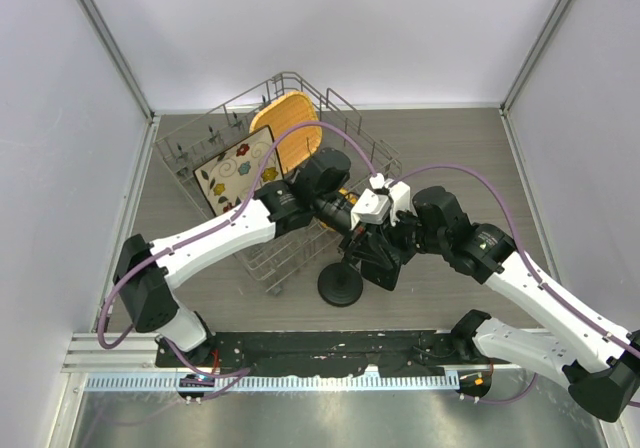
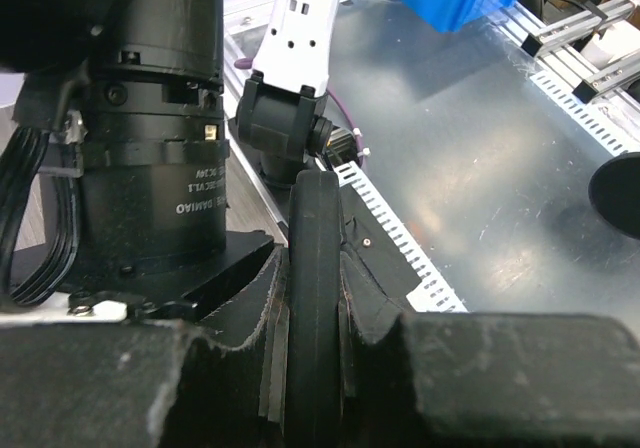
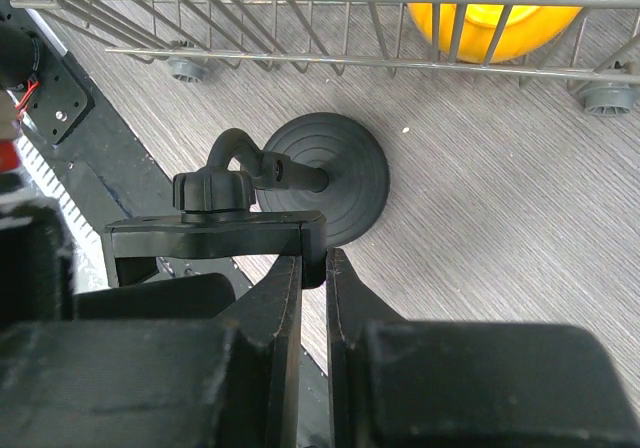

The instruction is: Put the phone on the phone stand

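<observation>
In the left wrist view my left gripper [image 2: 315,268] is shut on the phone [image 2: 315,228], a thin black slab seen edge-on and standing upright between the pads. My right gripper [image 3: 315,258] is shut on one end of the phone stand's flat black holder head [image 3: 210,238]. A knob tops the head, and a curved stem runs to the round disc base [image 3: 335,173] on the table. From above, both grippers meet over the stand's base [image 1: 340,284]: left gripper [image 1: 350,223], right gripper [image 1: 375,243]. There the phone is lost among the black parts.
A wire dish rack [image 1: 190,126] stands behind the stand, holding a floral square plate [image 1: 237,168], an orange-brown plate [image 1: 290,133] and a yellow item [image 3: 500,8]. The black mounting rail [image 1: 330,346] runs along the near edge. The right arm's motor housing [image 2: 150,148] sits close beside the left gripper.
</observation>
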{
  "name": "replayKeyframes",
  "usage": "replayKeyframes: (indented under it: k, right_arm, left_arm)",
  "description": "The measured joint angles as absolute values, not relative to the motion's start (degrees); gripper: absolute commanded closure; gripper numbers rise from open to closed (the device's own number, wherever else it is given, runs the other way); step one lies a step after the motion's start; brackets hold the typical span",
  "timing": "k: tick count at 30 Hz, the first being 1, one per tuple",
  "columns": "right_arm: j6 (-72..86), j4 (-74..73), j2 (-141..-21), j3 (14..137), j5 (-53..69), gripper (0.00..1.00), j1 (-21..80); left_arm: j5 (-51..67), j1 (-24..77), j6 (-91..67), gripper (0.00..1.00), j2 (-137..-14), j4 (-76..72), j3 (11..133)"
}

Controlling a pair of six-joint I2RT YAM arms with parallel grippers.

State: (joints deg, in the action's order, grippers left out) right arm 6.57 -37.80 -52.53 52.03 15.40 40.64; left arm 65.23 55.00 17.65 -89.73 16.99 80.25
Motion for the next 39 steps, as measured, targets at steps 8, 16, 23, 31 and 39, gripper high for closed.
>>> replayKeyframes:
  k: [8,16,23,31,39]
  right_arm:
    - [6.2,-37.7,-52.9,52.0,16.0,0.99,40.6]
    - [6.1,-37.7,-52.9,52.0,16.0,0.99,40.6]
    - [6.1,-37.7,-52.9,52.0,16.0,0.99,40.6]
    - [6.1,-37.3,-52.9,52.0,15.5,0.99,40.4]
    - [6.1,-37.3,-52.9,52.1,15.6,0.99,40.4]
  left_arm:
    - [66.2,54.0,18.5,1.0,-91.0,17.4,80.5]
    - [66.7,53.6,19.5,1.0,-91.4,18.6,80.5]
    - [66.6,53.2,19.9,1.0,-91.4,19.3,80.5]
    - [66.6,52.4,20.0,1.0,-91.4,20.0,80.5]
    - [66.7,52.4,20.2,1.0,-91.4,21.0,80.5]
